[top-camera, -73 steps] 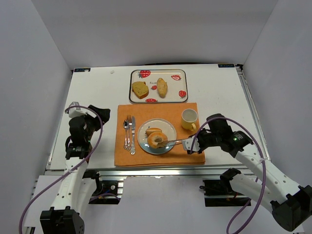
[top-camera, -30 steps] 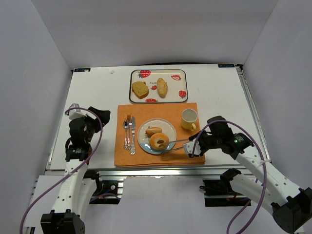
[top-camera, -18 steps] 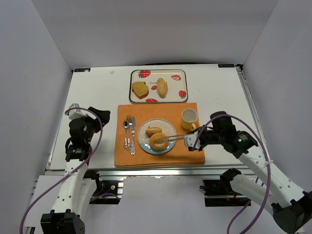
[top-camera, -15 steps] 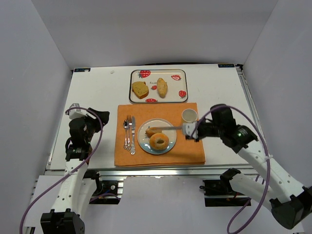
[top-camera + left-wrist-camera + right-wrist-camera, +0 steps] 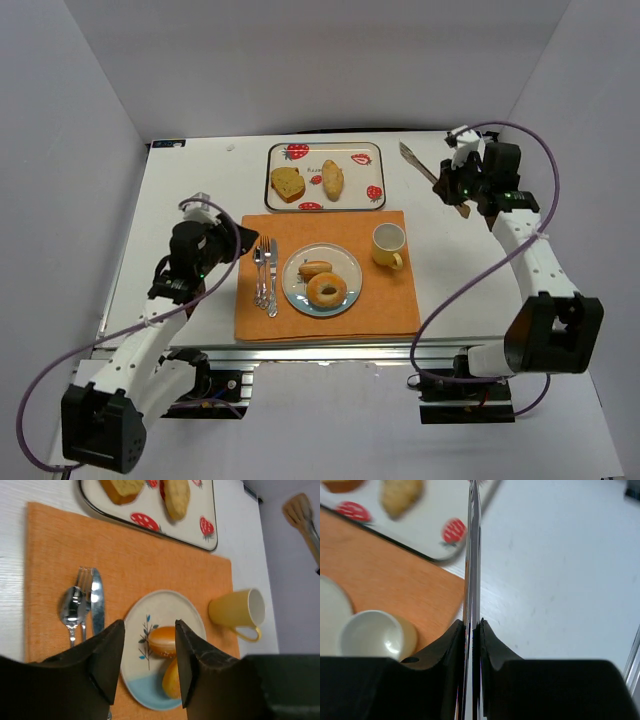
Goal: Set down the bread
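A bagel [image 5: 326, 290] and a small bun [image 5: 315, 268] lie on the round plate [image 5: 346, 263] on the orange placemat [image 5: 390, 305]. A bread slice [image 5: 287, 184] and a roll [image 5: 332, 180] lie on the strawberry tray [image 5: 352, 176]. My right gripper [image 5: 452, 185] is shut on tongs [image 5: 420, 165], held above the table at the back right; the tongs [image 5: 472, 555] hold nothing. My left gripper [image 5: 238, 250] is open and empty at the placemat's left edge. In the left wrist view the left gripper [image 5: 148, 665] frames the bun [image 5: 165, 641] and the plate [image 5: 150, 607].
A yellow cup [image 5: 388, 245] stands right of the plate and also shows in the left wrist view [image 5: 235, 611] and the right wrist view [image 5: 375, 635]. A spoon, fork and knife [image 5: 265, 275] lie left of the plate. White walls enclose the table.
My right gripper has lifted the tongs off the plate and swung them to the back right, leaving the bagel on the plate. My left arm has moved in toward the placemat.
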Controlling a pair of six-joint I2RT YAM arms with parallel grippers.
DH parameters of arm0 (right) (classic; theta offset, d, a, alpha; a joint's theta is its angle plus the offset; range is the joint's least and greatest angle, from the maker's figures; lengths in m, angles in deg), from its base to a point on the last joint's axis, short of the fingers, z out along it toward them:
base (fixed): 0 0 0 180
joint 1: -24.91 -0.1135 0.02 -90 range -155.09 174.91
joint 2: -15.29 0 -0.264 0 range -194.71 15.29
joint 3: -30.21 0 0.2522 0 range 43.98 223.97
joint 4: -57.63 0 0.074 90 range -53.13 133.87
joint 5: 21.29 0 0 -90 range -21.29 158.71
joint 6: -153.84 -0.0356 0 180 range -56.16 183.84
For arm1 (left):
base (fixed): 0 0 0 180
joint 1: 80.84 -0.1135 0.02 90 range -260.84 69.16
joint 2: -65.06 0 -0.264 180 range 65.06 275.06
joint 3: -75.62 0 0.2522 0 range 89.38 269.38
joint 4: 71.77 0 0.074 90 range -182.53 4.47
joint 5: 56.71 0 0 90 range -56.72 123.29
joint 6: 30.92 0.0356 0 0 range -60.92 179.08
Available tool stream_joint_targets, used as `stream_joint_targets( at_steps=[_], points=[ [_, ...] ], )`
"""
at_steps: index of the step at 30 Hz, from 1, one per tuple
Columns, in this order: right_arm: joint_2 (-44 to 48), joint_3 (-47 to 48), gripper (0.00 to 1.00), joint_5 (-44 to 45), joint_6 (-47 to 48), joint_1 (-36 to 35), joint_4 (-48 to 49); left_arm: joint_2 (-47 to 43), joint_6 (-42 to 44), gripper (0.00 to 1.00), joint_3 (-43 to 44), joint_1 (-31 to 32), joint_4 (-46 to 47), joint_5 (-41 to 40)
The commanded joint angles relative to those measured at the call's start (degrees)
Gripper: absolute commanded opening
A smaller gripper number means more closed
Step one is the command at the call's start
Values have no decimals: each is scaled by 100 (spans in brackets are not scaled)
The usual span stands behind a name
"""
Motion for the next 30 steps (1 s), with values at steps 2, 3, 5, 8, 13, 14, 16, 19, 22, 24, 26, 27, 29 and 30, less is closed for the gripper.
stream_joint_targets(
  at_steps=[2,3,5,8,13,14,16,19,22,24,26,27,29,30],
  points=[
    [-218,-844,0,1847,-1211,110,750,492,465,63,572,826,-332,-546],
    [-270,-996,0,1922,-1292,144,856,563,501,66,617,924,-350,-617],
    [-324,-1442,0,1897,-1432,406,1146,764,562,69,766,1074,-394,-784],
    [-411,-1961,0,1914,-1398,479,1489,985,712,70,968,1346,-543,-934],
    [-789,-2298,24,1669,-1144,523,1543,1153,774,71,1022,1531,-640,-1127],
    [-938,-2307,27,1581,-1100,558,1438,1144,774,71,1022,1540,-658,-1171],
    [-1044,-2368,42,1475,-951,567,1385,1083,765,71,987,1549,-693,-1206],
    [-1150,-2447,57,1378,-748,610,1332,1012,739,71,943,1549,-719,-1250],
    [-1089,-2421,69,1282,-651,646,1297,942,712,72,890,1549,-711,-1285],
    [-931,-2316,70,1211,-546,663,1227,880,677,75,872,1549,-737,-1329],
    [-686,-2071,89,1132,-432,663,1051,793,660,76,837,1549,-737,-1391],
    [-597,-1939,90,1062,-362,663,868,757,633,77,820,1549,-702,-1408],
    [-387,-1562,89,1027,-247,646,726,678,598,77,750,1549,-658,-1426],
    [-333,-1420,89,1070,-186,637,682,661,563,77,741,1549,-640,-1435]
  ],
)
